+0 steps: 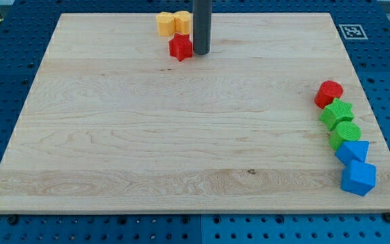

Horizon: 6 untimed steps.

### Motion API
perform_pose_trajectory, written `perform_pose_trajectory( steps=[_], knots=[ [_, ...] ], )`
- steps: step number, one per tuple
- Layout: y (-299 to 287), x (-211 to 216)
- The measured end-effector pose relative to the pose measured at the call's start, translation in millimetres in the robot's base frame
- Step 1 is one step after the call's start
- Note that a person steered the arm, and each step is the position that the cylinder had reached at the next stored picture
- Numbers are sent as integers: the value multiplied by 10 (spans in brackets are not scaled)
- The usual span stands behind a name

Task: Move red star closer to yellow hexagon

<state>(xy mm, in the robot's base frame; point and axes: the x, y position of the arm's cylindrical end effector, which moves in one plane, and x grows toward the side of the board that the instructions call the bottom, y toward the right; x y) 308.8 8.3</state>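
Where the wooden board (181, 135) nears the view's bottom right, five blocks begin: two blue blocks (357, 177) (352, 150), then two ribbed green blocks (344, 133) (336, 113), then a red cylinder (328, 92), chained edge to edge. Farther up, my tip (201, 53), a plain dark rod with nothing to open or close, touches the red star (180, 47) on its right. Just beyond sit the yellow hexagon (181, 21) and an orange block (165, 23), side by side.

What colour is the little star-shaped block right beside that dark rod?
Red. The small red star block shows plainly in the camera view, near the view's top.
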Motion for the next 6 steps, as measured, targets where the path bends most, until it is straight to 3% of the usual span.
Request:
perform_pose_trajectory(
  steps=[2,3,6],
  knots=[
    [-3,-37],
    [49,350],
    [-266,5]
  ],
)
